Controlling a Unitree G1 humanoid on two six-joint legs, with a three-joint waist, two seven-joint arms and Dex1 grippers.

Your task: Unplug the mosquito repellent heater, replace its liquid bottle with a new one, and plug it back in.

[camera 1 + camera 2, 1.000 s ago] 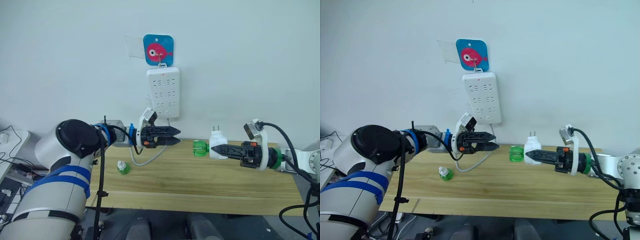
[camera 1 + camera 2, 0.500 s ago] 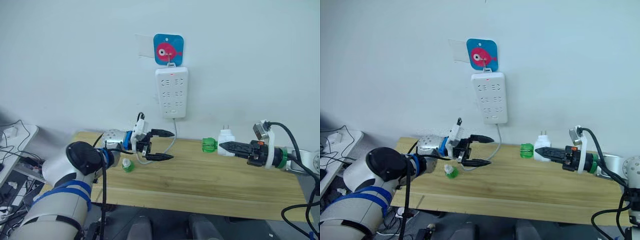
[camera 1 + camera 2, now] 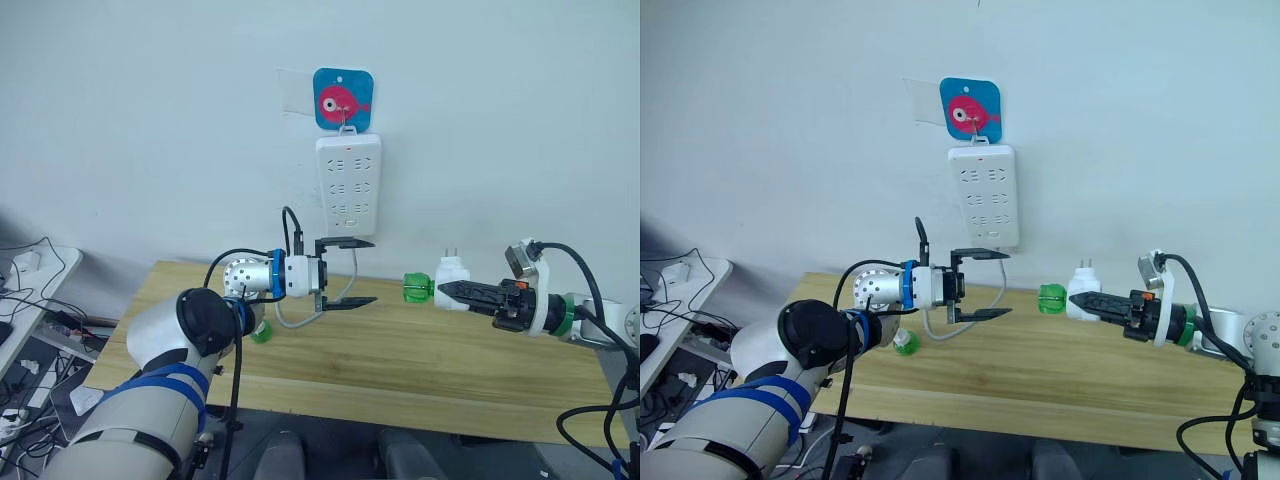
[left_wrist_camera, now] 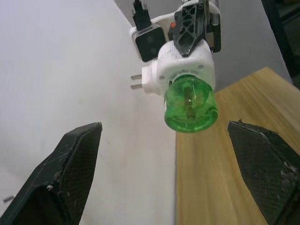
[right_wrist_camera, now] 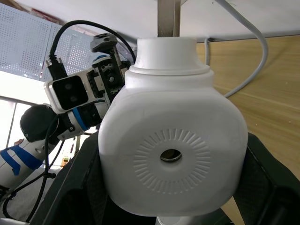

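Wooden desk (image 3: 420, 365) against a pale wall, spanning the view from left to right. White power strip (image 3: 348, 186) hanging upright on that wall above the desk's far edge, hooked under a blue card with a pink fish (image 3: 343, 99), its grey cable (image 3: 300, 322) dropping to the desk behind the left arm. Left claw (image 3: 346, 272) raised above the desk below the strip, fingers spread wide one above the other, empty, aimed toward the right arm. Right claw (image 3: 447, 291) reaching in from the right side, clamped on the mosquito repellent heater (image 3: 452, 281), lifted clear of the desk and well apart from the strip. Heater body white and rounded, two metal prongs pointing upward, round vent hole facing the right wrist camera. Green liquid bottle (image 3: 416, 288) screwed into the heater, sticking out sideways toward the left claw, a gap between them; seen end-on in the left wrist view (image 4: 191, 104) between the two parted fingers. Second small green bottle (image 3: 904, 344) with a pale cap standing on the desk beneath the left forearm, close to the cable loop.
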